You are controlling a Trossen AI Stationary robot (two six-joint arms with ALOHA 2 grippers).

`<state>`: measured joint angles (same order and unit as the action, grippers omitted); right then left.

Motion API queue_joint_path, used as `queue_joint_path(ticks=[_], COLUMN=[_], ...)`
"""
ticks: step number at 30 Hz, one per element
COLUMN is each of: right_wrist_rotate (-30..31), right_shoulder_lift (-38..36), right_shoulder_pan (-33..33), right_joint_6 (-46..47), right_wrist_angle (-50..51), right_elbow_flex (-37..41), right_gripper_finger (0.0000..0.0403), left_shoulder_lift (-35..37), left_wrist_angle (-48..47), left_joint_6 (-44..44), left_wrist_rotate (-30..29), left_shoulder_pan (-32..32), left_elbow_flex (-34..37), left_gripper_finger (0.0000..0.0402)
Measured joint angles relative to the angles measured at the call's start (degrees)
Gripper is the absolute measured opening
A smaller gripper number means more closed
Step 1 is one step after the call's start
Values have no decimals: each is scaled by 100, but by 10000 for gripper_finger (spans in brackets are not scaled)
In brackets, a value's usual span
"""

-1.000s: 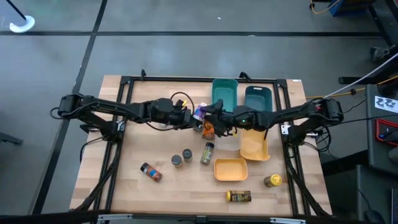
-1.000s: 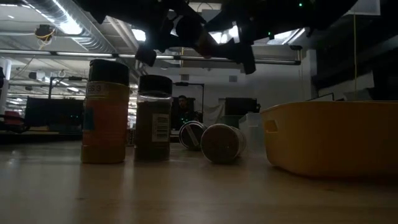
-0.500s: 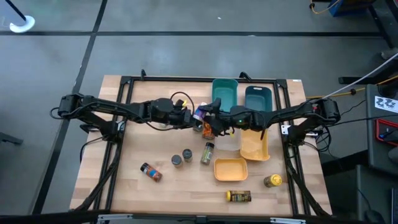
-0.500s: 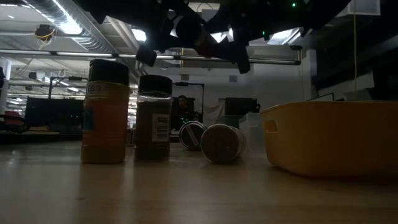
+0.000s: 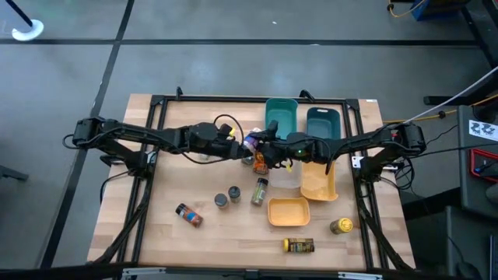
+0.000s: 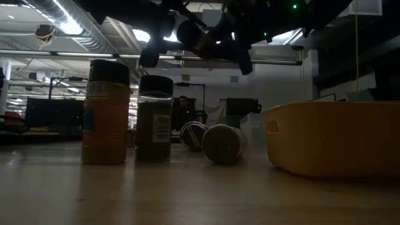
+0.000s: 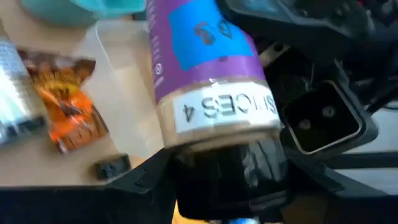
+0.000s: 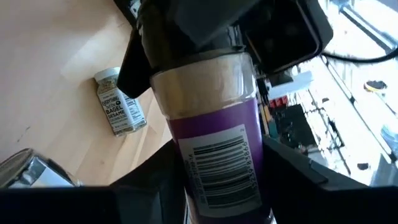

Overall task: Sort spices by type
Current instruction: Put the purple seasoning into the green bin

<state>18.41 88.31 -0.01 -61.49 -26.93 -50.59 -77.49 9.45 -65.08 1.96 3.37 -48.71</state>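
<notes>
both the left gripper (image 5: 240, 146) and right gripper (image 5: 261, 148) clench one purple-labelled jar (image 5: 250, 141), held above the counter (image 5: 156, 225). the teal bins (image 5: 281, 115) lie just beyond them. jars and bins lie below.

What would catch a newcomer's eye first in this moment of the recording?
The purple-labelled spice jar held in mid-air between the left gripper and the right gripper, which meet above the table's middle; both wrist views are filled by it. Next, the bright bins: two teal bins at the far edge and two yellow bins right of centre. Loose jars lie scattered on the near half of the wooden table.
</notes>
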Motion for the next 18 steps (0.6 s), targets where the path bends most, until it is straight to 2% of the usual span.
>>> queue_joint_path(ticks=[9, 18], right_wrist_rotate=[377, 871], right_shoulder_lift=[-9, -7], right_shoulder_pan=[0, -210], right_joint_6=[756, 1355], right_wrist_angle=[318, 575], right_elbow_flex=[-7, 4], right_gripper_finger=[179, 179], left_shoulder_lift=[2, 42], left_wrist_angle=[-1, -166], left_joint_6=[1124, 1818], left_wrist_rotate=[-71, -72], left_shoulder_pan=[5, 8], left_elbow_flex=[1, 3], left_gripper_finger=[241, 243])
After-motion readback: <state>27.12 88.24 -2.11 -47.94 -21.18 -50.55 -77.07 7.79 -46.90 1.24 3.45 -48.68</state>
